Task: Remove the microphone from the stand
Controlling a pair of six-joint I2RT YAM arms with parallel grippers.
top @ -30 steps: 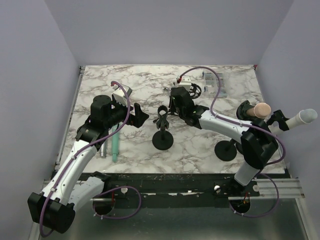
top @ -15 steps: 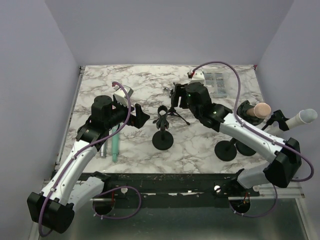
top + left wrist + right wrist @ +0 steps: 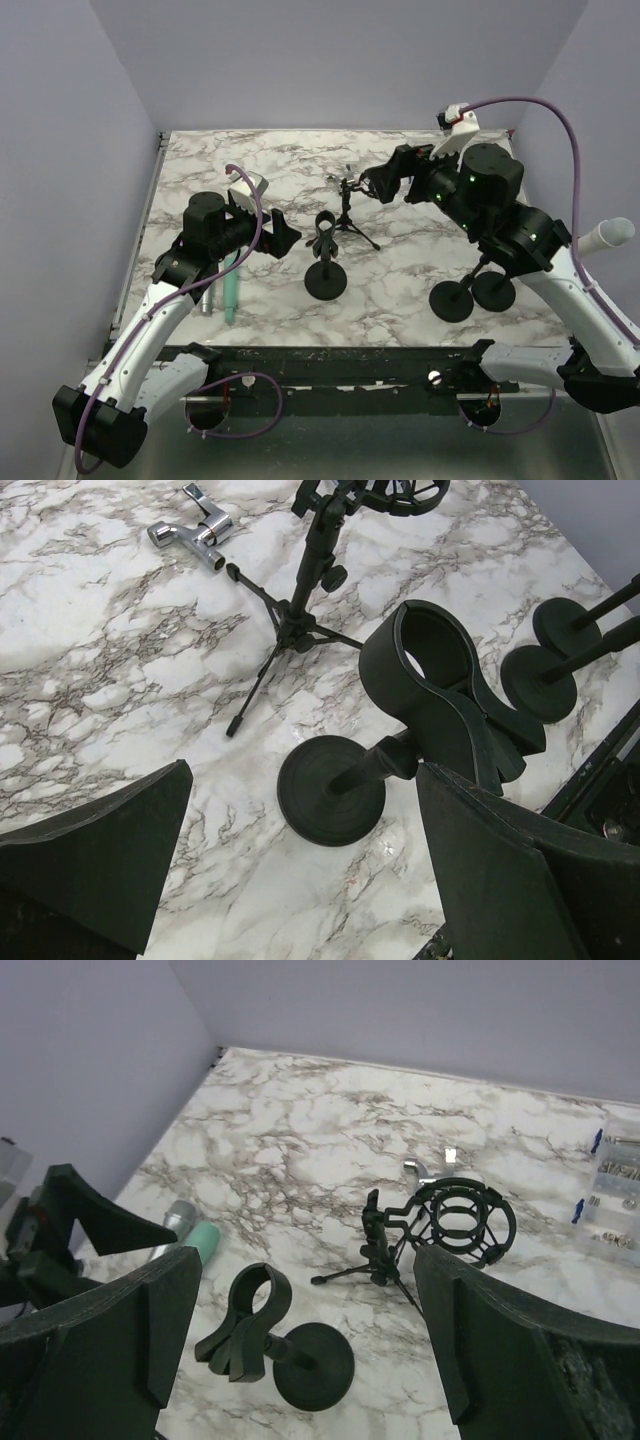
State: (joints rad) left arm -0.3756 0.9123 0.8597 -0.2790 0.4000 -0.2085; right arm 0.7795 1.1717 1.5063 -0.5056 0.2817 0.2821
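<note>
A teal microphone (image 3: 230, 290) and a silver microphone (image 3: 206, 297) are seen lying flat on the table (image 3: 250, 150), behind and below the left pincer (image 3: 282, 230), probably laid there to be out of the way. The left pincer is held spread wide and empty, pointed at the clip stand (image 3: 326, 270) just ahead of it. Its clip is vacant, so nothing is left there to be taken. Beyond that stand, ahead of and below the right pincer (image 3: 385, 185), a tripod stand (image 3: 440, 1225) with a bare shock mount is found. The right pincer is raised well above the table, its fingers parted with nothing between them, presumably for clearance. Far to its right, behind its own arm, a white microphone (image 3: 608, 235) is glimpsed, apparently seated on one of two round-based stands (image 3: 452, 301). It is judged the piece to be removed.
</note>
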